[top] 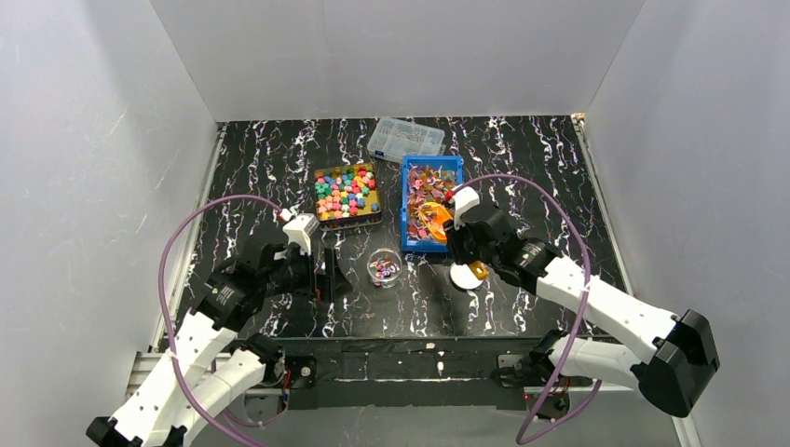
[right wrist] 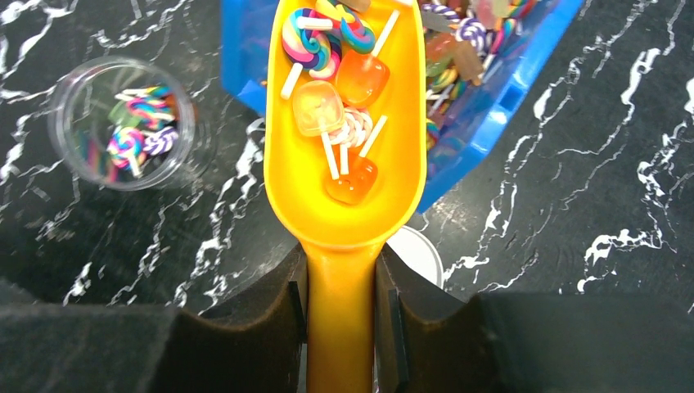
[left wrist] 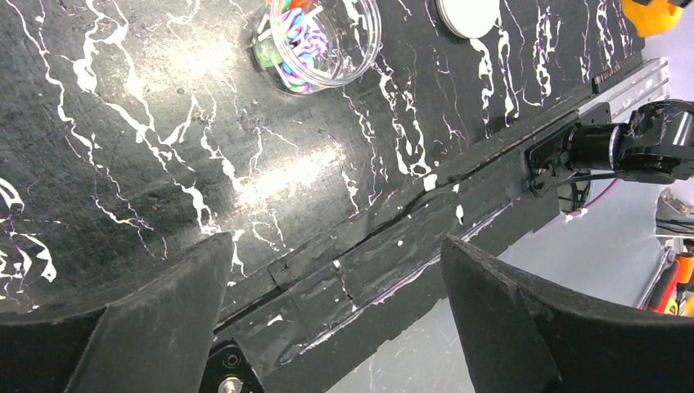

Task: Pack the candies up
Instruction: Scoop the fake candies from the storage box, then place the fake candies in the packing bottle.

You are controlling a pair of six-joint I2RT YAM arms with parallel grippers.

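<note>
Pinching the orange scoop by its handle with the right tool, holding it level over the edge of the blue bin to avoid spilling the candies loaded inside; parking the left tool spread wide, empty, away from the jar.

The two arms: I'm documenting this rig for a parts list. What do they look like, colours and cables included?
The left arm and right arm match: white link shells, black joint housings, black wedge-shaped jaws. A white block sits on each wrist, and a purple cable loops from it toward the base. No markings are legible.
</note>
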